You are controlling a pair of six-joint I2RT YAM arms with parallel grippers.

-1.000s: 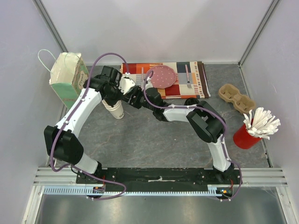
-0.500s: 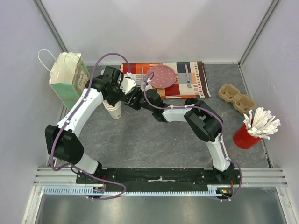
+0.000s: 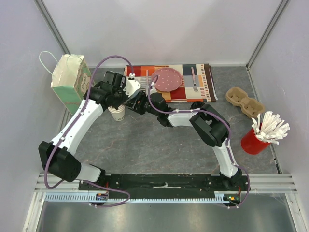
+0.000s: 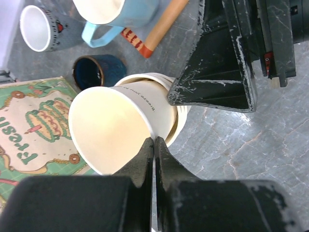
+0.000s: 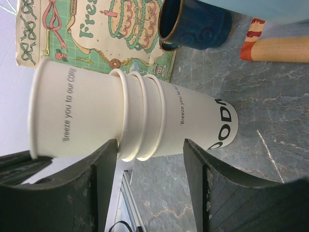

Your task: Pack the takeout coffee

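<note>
A stack of cream-white paper cups (image 3: 117, 113) stands on the grey table. My left gripper (image 4: 154, 145) is shut on the rim of the top cup (image 4: 108, 128), which is tilted and drawn partly out of the stack (image 4: 169, 108). In the right wrist view the top cup (image 5: 72, 113) sticks out of the nested cups (image 5: 193, 125), which carry dark print. My right gripper (image 5: 149, 141) is open, one finger above and one below the nested rims. From above it (image 3: 131, 102) sits just right of the cups. Black lids are partly in view behind my right arm.
A green-printed paper bag (image 3: 70, 79) stands far left. A navy mug (image 4: 94, 71), a light blue mug (image 4: 120, 9) and a white mug (image 4: 41, 26) sit behind the cups. At right are a pulp cup carrier (image 3: 245, 101) and a red cup of white sticks (image 3: 263, 133). A pink plate (image 3: 167, 78) lies on a patterned mat.
My left arm has shifted back and left, its gripper still over the cups, and less of the stack shows from above. My right gripper has hardly moved.
</note>
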